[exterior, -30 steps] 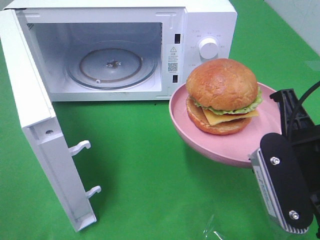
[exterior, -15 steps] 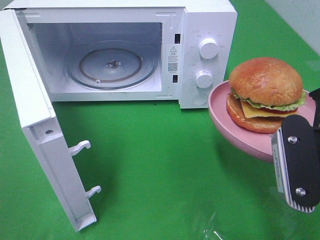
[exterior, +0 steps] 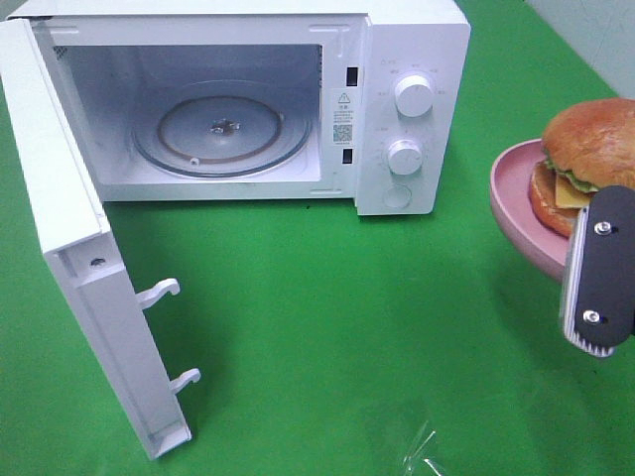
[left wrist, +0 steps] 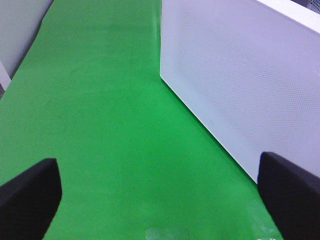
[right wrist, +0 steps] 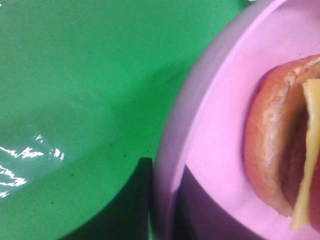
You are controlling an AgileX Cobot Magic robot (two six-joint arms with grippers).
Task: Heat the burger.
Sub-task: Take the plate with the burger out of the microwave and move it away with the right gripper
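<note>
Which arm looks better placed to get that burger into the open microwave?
The right one, probably. Its gripper is already shut on the rim of the pink plate carrying the burger. The left gripper is open and empty beside the microwave door.

plate (exterior: 516,193): my right pincer (exterior: 599,288) carries it away from the microwave (exterior: 397,99) front, out to the right edge of the high view, partly out of frame
burger (exterior: 585,149): rides along on the plate, now cut off at that edge
microwave knobs (exterior: 405,157): the lower one, hidden behind the burger a second ago, shows again
</note>
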